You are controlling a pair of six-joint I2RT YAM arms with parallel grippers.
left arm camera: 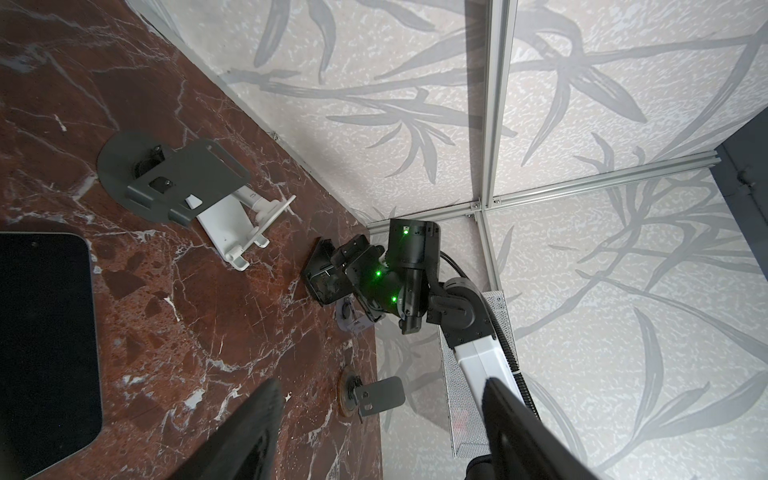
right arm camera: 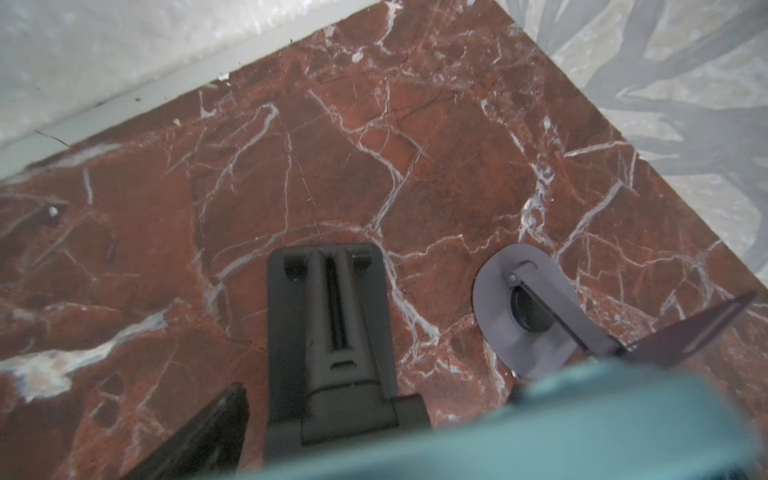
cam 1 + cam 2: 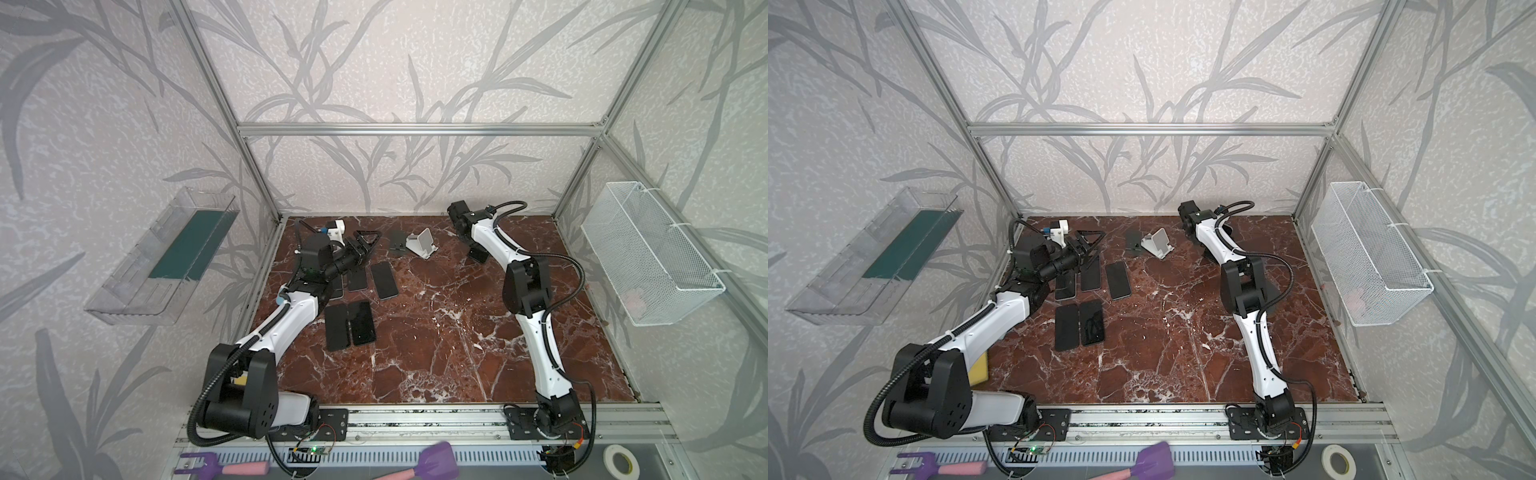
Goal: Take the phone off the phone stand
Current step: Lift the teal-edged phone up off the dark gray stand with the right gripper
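Observation:
A teal-backed phone [image 2: 540, 424] fills the near edge of the right wrist view, blurred, just above a black phone stand [image 2: 328, 332] on the marble. In the left wrist view the same phone [image 1: 320, 278] shows dark and tilted inside my right gripper [image 1: 336, 276] at the back of the table. One finger [image 2: 208, 432] sits beside the phone's edge; the other is hidden, so contact is unclear. In a top view the phone [image 3: 478, 254] is below my right gripper [image 3: 468, 243]. My left gripper [image 3: 374, 236] hovers open and empty over flat phones.
An empty dark grey stand [image 3: 397, 241] and a white stand [image 3: 422, 243] sit at back centre. A grey round-base stand [image 2: 523, 316] is close beside the black one. Several black phones [image 3: 384, 279] lie flat at left. A wire basket [image 3: 648, 253] hangs on the right wall.

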